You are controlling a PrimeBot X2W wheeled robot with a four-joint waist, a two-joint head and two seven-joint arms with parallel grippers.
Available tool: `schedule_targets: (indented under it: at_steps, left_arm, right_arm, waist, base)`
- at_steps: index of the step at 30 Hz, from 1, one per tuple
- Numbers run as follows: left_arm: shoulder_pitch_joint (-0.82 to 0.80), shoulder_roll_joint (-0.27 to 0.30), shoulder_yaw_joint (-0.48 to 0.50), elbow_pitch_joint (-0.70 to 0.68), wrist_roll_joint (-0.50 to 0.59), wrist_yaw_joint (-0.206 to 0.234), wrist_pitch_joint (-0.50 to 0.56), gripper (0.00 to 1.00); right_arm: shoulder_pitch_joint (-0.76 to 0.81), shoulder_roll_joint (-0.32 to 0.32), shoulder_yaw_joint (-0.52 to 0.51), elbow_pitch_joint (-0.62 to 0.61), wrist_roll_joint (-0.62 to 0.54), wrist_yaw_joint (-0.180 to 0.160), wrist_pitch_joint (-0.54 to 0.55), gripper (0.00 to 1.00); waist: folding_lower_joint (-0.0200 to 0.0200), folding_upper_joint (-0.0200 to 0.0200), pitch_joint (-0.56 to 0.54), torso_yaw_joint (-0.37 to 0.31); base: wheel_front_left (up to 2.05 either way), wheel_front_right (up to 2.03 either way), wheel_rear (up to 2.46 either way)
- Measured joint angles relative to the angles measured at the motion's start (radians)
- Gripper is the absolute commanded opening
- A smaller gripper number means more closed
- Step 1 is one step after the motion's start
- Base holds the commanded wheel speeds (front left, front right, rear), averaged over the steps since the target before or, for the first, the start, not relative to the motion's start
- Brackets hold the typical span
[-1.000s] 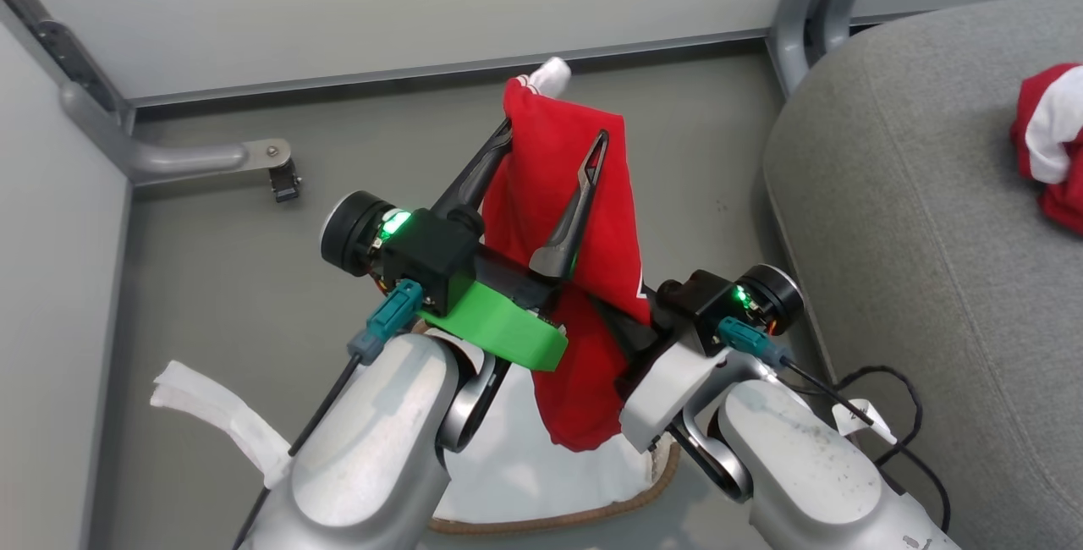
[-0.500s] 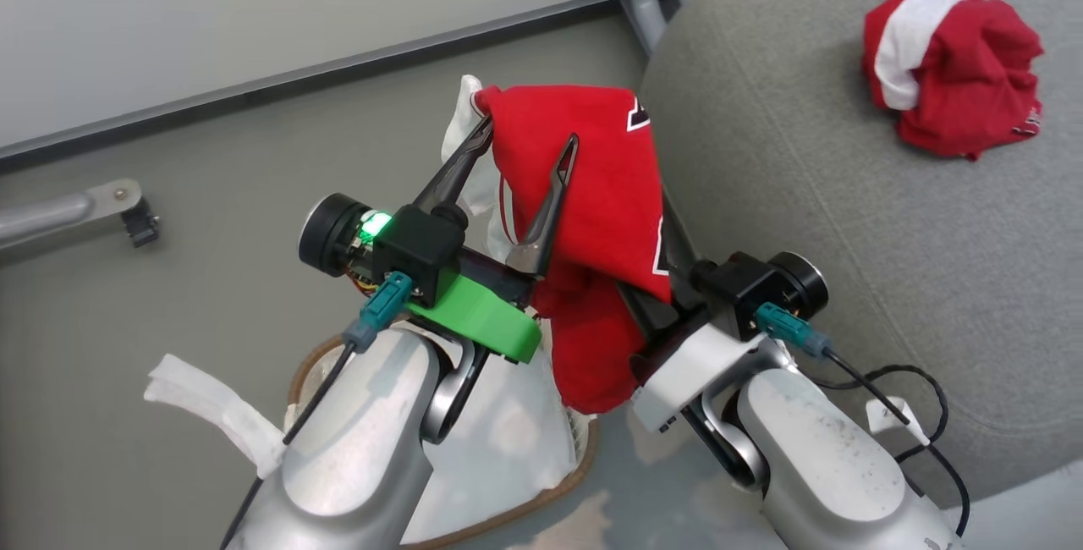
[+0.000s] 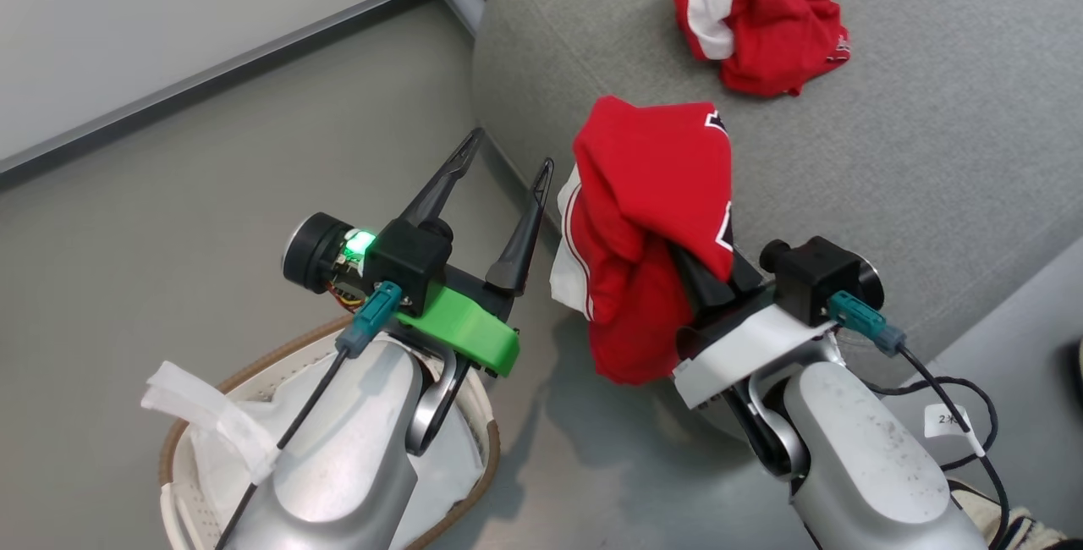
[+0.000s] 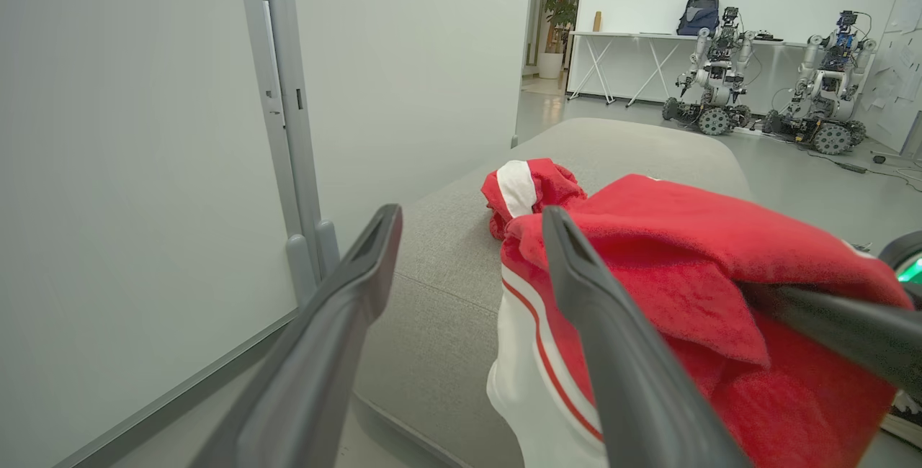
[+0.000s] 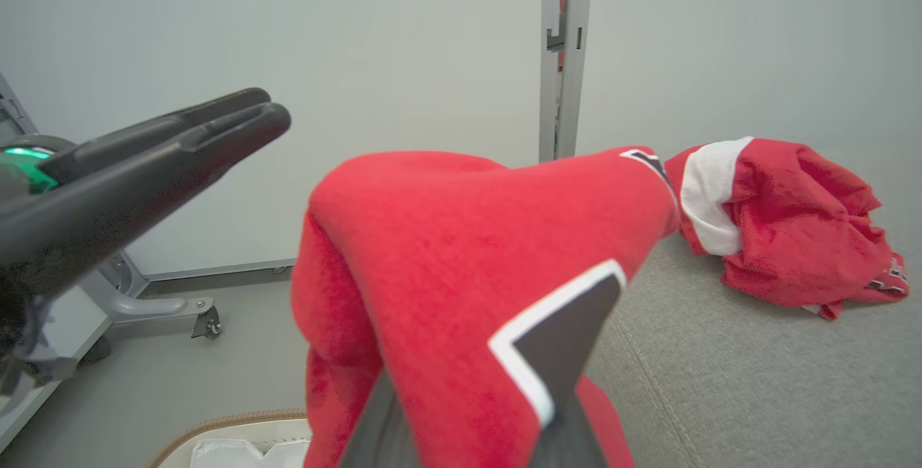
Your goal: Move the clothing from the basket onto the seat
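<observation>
The grey seat [image 3: 914,161] is taking up the upper right of the head view. Its rounded edge is meeting the grey floor [image 3: 169,220], and a pale wall panel [image 3: 169,17] is running behind.

On the floor at the lower left, the basket [image 3: 496,448] is sitting partly under the left forearm. Its brown rim is showing, and a white liner [image 3: 448,474] is lying inside it.

The right pincer [image 3: 709,277] is holding a red garment [image 3: 651,186]. The cloth is draping over both fingers and covering them almost wholly, and the jaws are pressing nearly together on the fabric. The garment is hanging in the air just over the seat's near edge, with its lower folds dangling beside the seat toward the floor. White trim with a red stripe is showing on its left side, and black-and-white numeral patches on its right.

Farther back and well apart from it, a second garment [image 3: 757,21], red with a broad white band, is lying crumpled on the seat.

The left pincer [image 3: 511,148] is standing wide and holding nothing, just left of the hanging garment. In the left wrist view its right finger is overlapping the cloth, and I cannot tell whether they are touching.
</observation>
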Motion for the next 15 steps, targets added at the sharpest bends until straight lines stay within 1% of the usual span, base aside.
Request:
schedule_targets:
  at_steps: [4, 10, 12, 15]
  left_arm:
    - [0.0, -0.002, -0.013, 0.017, 0.0, -0.003, 0.0, 1.0]
    - [0.0, -0.003, -0.023, 0.037, -0.002, -0.004, 0.0, 1.0]
    - [0.0, -0.003, -0.023, 0.043, -0.001, -0.006, 0.0, 1.0]
    - [0.0, 0.001, -0.019, 0.049, 0.001, -0.007, 0.0, 1.0]
  right_arm:
    - [0.027, -0.002, -0.041, -0.013, -0.006, 0.0, 0.0, 0.0]
    - [0.04, 0.0, -0.085, -0.018, -0.043, 0.0, 0.0, 0.0]
    - [0.024, 0.0, -0.103, -0.013, -0.063, 0.0, 0.0, 0.0]
    - [-0.055, -0.005, -0.134, -0.006, -0.116, 0.0, 0.0, 0.0]
  waist:
    - [0.0, 0.0, 0.01, -0.04]
    - [0.0, 0.0, 0.032, -0.06]
    - [0.0, 0.0, 0.04, -0.061]
    - [0.0, 0.0, 0.057, -0.063]
  base:
    - [0.0, 0.0, 0.0]
    - [0.0, 0.0, 0.0]
    - [0.0, 0.0, 0.0]
    - [0.0, 0.0, 0.0]
